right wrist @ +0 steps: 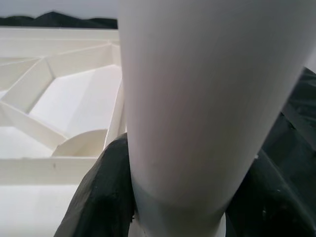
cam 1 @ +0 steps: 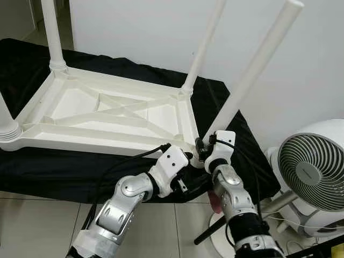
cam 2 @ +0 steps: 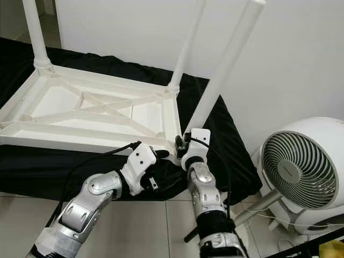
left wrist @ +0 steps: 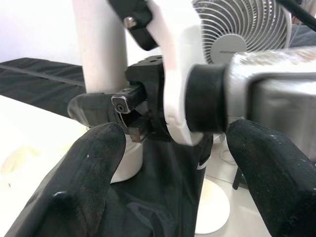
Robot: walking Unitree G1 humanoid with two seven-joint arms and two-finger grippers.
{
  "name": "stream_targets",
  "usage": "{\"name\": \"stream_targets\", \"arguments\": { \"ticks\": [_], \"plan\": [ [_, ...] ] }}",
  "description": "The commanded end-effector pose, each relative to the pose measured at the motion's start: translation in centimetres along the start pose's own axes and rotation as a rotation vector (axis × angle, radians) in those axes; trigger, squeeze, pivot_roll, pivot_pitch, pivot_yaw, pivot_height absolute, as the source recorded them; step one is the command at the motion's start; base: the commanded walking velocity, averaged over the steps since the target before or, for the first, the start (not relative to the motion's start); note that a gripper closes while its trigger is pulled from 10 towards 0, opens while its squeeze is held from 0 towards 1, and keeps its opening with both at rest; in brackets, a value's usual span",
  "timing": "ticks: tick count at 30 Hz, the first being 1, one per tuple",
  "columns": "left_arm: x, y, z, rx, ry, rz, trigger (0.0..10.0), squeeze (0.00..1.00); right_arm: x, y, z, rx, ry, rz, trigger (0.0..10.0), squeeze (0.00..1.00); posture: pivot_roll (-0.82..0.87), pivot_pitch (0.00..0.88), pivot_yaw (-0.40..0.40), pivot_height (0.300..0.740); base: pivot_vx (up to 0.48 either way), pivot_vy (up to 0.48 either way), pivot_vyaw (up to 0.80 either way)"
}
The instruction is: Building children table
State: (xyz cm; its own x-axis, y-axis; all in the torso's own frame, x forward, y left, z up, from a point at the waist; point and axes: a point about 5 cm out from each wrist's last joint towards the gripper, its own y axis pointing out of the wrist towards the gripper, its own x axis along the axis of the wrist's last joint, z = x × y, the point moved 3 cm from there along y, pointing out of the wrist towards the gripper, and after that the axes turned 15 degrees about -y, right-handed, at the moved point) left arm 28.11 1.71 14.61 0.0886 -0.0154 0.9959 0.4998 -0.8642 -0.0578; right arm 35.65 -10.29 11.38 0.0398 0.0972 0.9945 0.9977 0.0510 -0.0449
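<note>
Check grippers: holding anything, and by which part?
Right gripper clamps the tilted white table leg near its lower end, at the tabletop's near corner. Left gripper is open, holding nothing.

On your right you have a white fan (cam 1: 314,174) on a stand, standing on the tiled floor (cam 1: 32,220) close to the white wall (cam 1: 301,70). A black cloth (cam 1: 43,166) lies spread over the low surface ahead of you, its near edge hanging down toward the floor. A yellow item (cam 2: 334,248) sits by the fan; you cannot tell what it is.
</note>
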Motion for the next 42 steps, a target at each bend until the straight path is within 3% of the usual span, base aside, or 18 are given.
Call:
{"name": "stream_targets", "arguments": {
  "ticks": [1,3,4,14,15,21,22,24,28,34,35,37,38,39,42],
  "plan": [
    [0.1,0.3,-0.5,-0.002,-0.006,-0.008,10.0,0.00,-2.0,-0.6,0.1,-0.002,0.013,0.088,10.0,0.00,0.12,0.010,-0.216,0.740,0.000,0.000,0.00],
    [0.0,0.3,-0.6,-0.002,-0.011,-0.007,10.0,0.00,-1.2,-0.8,0.5,0.029,-0.004,0.048,10.0,0.00,0.12,0.010,-0.219,0.740,0.000,0.000,0.00],
    [0.0,0.3,-0.6,-0.002,-0.011,-0.005,10.0,0.00,-1.0,-0.9,0.4,0.038,0.018,0.032,10.0,1.00,0.12,0.009,-0.219,0.740,0.000,0.000,0.00],
    [0.2,0.3,-0.3,-0.002,-0.003,-0.006,10.0,0.00,-0.6,-1.2,-0.5,0.039,0.067,0.017,10.0,1.00,0.12,0.000,-0.219,0.740,0.000,0.000,0.00],
    [0.2,0.3,-0.4,-0.003,-0.002,-0.007,10.0,0.00,-0.6,-1.4,-0.6,0.095,0.066,0.002,10.0,0.00,0.13,0.000,-0.223,0.740,0.000,0.000,0.00],
    [0.2,0.3,-0.4,0.000,-0.003,-0.010,10.0,0.00,-0.6,-2.1,-1.8,0.225,0.016,-0.040,10.0,0.00,0.12,0.000,-0.224,0.740,0.000,0.000,0.00],
    [0.2,0.3,-0.3,0.002,-0.002,-0.010,10.0,0.00,-0.7,-1.9,-3.1,0.282,-0.085,-0.061,10.0,0.00,0.12,0.000,-0.218,0.740,0.000,0.000,0.00],
    [0.2,0.3,-0.3,0.002,-0.002,-0.010,10.0,0.00,-0.7,-1.9,-3.1,0.282,-0.085,-0.061,10.0,0.00,0.12,0.000,-0.218,0.740,0.000,0.000,0.00],
    [0.3,0.4,-0.1,-0.004,0.010,-0.006,10.0,0.00,0.1,-0.7,-4.6,0.423,-0.241,-0.105,10.0,0.00,0.12,0.000,-0.208,0.740,0.000,0.000,0.00],
    [0.4,0.4,0.0,-0.004,0.017,-0.006,10.0,0.00,0.2,0.2,-3.9,0.515,-0.293,-0.093,10.0,0.00,0.13,0.000,-0.206,0.740,0.000,0.000,0.00],
    [0.5,0.4,-0.1,-0.004,0.018,-0.009,10.0,0.00,0.1,0.4,-3.3,0.555,-0.310,-0.091,8.2,0.00,0.13,0.000,-0.202,0.740,0.000,0.000,0.00],
    [0.6,0.3,-0.1,-0.004,0.018,-0.011,10.0,0.00,0.0,0.6,-2.9,0.581,-0.324,-0.089,8.2,0.00,0.13,0.000,-0.202,0.740,0.000,0.000,0.00],
    [0.7,0.3,-0.1,-0.005,0.019,-0.012,10.0,0.00,-0.1,0.8,-2.6,0.599,-0.336,-0.085,9.6,0.00,0.14,0.000,-0.204,0.740,0.000,0.000,0.00],
    [0.7,0.4,-0.1,-0.005,0.020,-0.013,10.0,0.00,-0.2,1.1,-2.4,0.610,-0.337,-0.070,5.0,0.00,0.14,0.000,-0.205,0.740,0.000,0.000,0.00],
    [0.7,0.4,-0.1,-0.005,0.021,-0.013,10.0,0.00,-0.4,1.4,-2.2,0.623,-0.334,-0.056,5.0,0.00,0.14,0.000,-0.205,0.740,0.000,0.000,0.00]
  ]
}}
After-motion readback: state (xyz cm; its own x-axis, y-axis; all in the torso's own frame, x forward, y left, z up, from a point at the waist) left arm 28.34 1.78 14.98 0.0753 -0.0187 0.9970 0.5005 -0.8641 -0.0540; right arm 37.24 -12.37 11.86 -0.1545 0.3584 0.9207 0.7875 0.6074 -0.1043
